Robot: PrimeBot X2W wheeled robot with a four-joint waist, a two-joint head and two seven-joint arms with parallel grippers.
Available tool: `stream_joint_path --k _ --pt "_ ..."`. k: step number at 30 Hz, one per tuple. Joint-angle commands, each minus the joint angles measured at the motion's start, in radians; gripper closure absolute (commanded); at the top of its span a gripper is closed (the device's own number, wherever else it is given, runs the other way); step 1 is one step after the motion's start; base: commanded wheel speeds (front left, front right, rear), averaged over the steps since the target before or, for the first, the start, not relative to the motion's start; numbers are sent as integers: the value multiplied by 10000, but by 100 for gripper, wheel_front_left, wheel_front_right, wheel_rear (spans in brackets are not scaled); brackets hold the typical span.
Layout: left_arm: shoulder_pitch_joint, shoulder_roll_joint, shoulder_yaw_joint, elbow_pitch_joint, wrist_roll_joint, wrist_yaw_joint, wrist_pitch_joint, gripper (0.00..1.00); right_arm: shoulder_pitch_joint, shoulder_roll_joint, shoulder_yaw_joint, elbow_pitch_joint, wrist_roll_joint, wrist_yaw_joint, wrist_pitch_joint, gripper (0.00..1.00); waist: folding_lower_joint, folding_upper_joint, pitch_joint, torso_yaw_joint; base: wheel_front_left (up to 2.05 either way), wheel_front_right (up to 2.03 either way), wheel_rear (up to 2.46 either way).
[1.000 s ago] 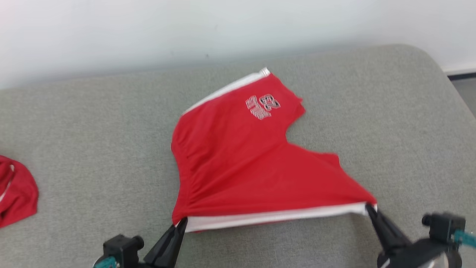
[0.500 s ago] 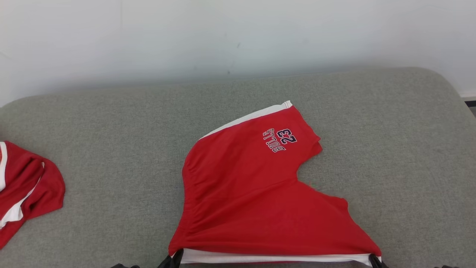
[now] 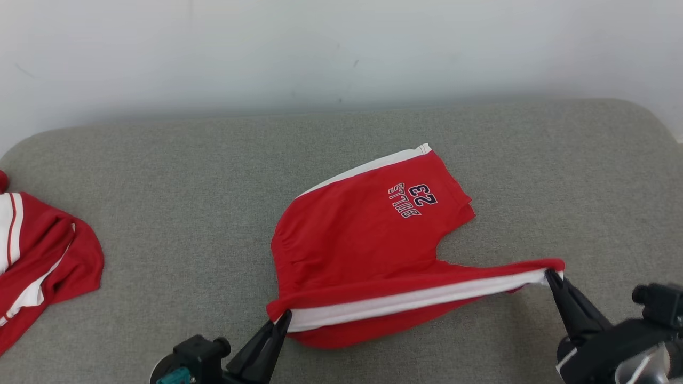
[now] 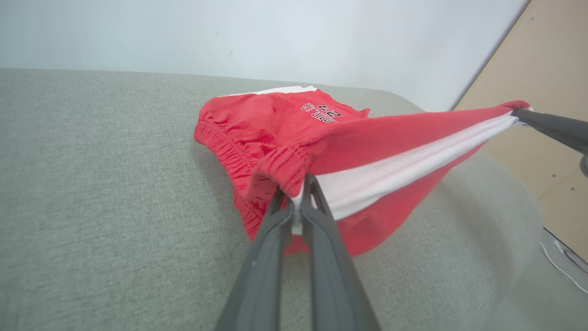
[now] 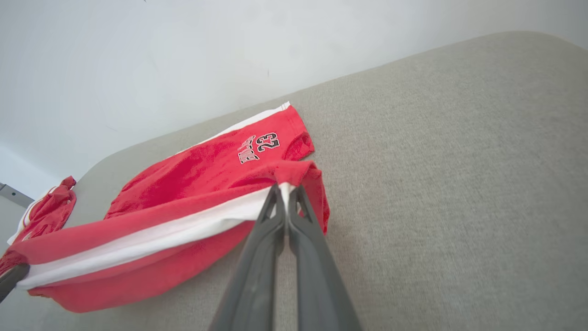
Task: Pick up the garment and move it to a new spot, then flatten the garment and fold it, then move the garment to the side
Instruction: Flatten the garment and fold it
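The garment (image 3: pixel 368 240) is a pair of red shorts with white side stripes and "BULLS 23" print, lying on a grey cushioned surface (image 3: pixel 160 213). Its near side edge is lifted and stretched taut between both grippers. My left gripper (image 3: pixel 285 316) is shut on the waistband corner (image 4: pixel 294 181). The hem corner (image 5: pixel 287 186) is pinched by my right gripper (image 3: pixel 549 273), which is shut. The far leg with the print (image 5: pixel 257 145) still rests flat on the cushion. In the left wrist view the right gripper's fingers (image 4: pixel 546 124) reach in from the right.
A second red and white garment (image 3: pixel 37 266) lies crumpled at the left edge of the cushion, also seen as a heap (image 5: pixel 43 214) in the right wrist view. A pale wall (image 3: pixel 320 48) runs behind. The cushion's rounded right end (image 3: pixel 651 133) drops off.
Both grippers have raised the near striped edge off the cushion and carried it toward the far leg, so the cloth now arches over itself. The head camera also shifted.
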Motion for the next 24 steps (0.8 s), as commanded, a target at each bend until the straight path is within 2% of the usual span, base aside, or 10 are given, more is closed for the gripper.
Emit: stream_joint_path --k 1,9,12,15,24 --pt "-381 -108 25 103 117 -60 2 100 -602 -140 77 307 54 11 75 100 -1 -1 118 75 0 0 0" --pt "-2205 -820 94 1314 -17 -368 96 100 -3708 -860 928 2602 -107 11 -92 100 -1 -1 795 509 0 0 0" --pt "-3022 -1154 38 1962 48 -471 80 100 -4873 -950 1262 3691 -75 11 -195 100 -1 -1 1155 707 0 0 0" --pt "-3528 -1392 -26 2416 12 -513 85 100 -5677 -950 1528 4396 -146 11 -269 100 -1 -1 1408 828 0 0 0" --pt "-5683 -2150 -90 4565 -119 -668 15 100 -8888 -724 2493 7635 -448 11 -786 100 -1 -1 2542 1252 0 0 0"
